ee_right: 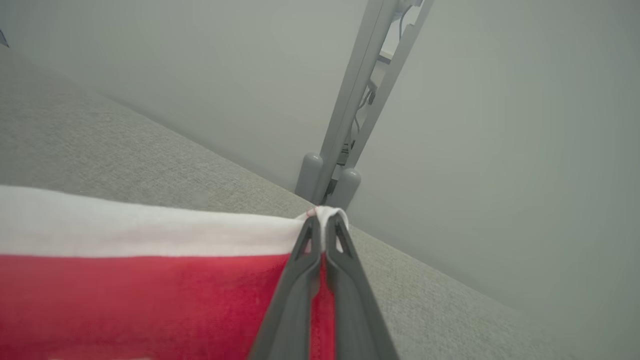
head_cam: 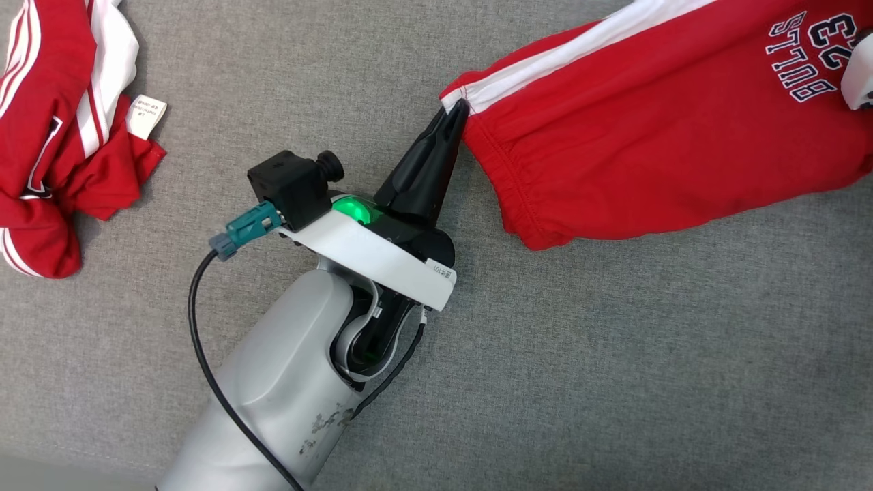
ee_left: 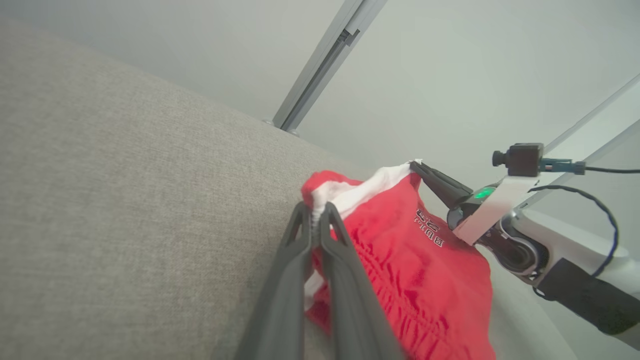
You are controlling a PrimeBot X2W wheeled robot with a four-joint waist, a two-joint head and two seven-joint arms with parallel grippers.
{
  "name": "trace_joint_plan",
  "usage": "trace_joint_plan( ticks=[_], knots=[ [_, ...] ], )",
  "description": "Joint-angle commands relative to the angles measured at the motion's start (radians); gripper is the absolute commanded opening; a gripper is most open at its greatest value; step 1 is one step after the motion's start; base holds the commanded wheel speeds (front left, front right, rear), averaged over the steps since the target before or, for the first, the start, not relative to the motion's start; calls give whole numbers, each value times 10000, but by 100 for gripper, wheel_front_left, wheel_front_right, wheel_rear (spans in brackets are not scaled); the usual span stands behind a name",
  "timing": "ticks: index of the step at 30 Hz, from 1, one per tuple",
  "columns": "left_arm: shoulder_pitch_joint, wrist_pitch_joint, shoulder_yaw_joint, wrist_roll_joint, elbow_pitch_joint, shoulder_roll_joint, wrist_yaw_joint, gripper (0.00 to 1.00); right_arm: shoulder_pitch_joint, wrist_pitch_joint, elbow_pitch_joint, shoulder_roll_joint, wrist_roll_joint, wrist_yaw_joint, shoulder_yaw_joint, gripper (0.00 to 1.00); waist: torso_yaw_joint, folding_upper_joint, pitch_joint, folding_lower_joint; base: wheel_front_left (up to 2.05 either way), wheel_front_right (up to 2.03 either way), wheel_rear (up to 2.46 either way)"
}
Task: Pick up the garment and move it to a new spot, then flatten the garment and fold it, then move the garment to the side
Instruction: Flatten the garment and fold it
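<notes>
Pinching one garment (head_cam: 648,136) | left gripper (head_cam: 458,109), right gripper (ee_right: 322,226) | other garment (head_cam: 41,136): one

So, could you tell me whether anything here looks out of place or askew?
Only the second red garment, bunched in a heap at the grey surface's left, its label flipped out. The held shorts look fine.

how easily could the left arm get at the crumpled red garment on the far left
Probably not yet: the left fingers are shut on a corner of the red shorts, so they would have to let go first. The way across the grey surface to the crumpled red garment looks open.
</notes>
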Motion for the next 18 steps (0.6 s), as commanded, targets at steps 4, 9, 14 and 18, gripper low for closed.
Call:
trace_joint_plan(
  ticks=[4,9,14,18],
  knots=[
    [-192,-12,-282,95,504,33,85,44,-53,-53,350,172,-390,1,-13,31,-2,0,-48,1,0,0,0],
    [-325,-14,-302,489,773,6,444,100,305,-53,-302,434,-770,1,-482,100,-202,0,-377,1,0,0,0],
    [108,-15,214,1418,592,171,1110,100,1166,-41,-1258,815,-1243,1,-1537,100,-542,0,-881,1,0,0,0],
    [840,-16,912,2401,52,307,1701,100,2282,-35,-2171,1335,-1675,1,-2576,100,-862,0,-1463,1,0,0,0]
  ],
)
